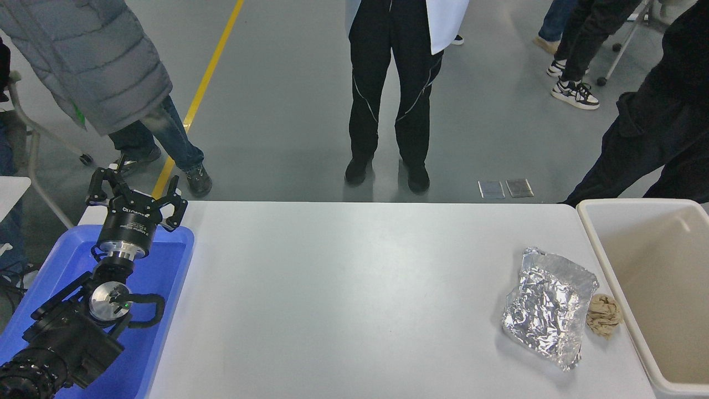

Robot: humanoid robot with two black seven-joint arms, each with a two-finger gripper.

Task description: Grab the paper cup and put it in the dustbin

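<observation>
The cream-beige dustbin (604, 230) stands at the table's right edge, partly cut off by the picture. No paper cup shows in this view, and what I see of the bin's inside is bare. My left gripper (135, 191) is parked at the lower left over the blue tray (166, 277), open and empty. My right arm and gripper are out of view.
A crumpled silver foil bag (545, 307) lies on the table just left of the bin, with a small tan wad of paper (604, 315) between them. Several people stand on the floor beyond the table's far edge.
</observation>
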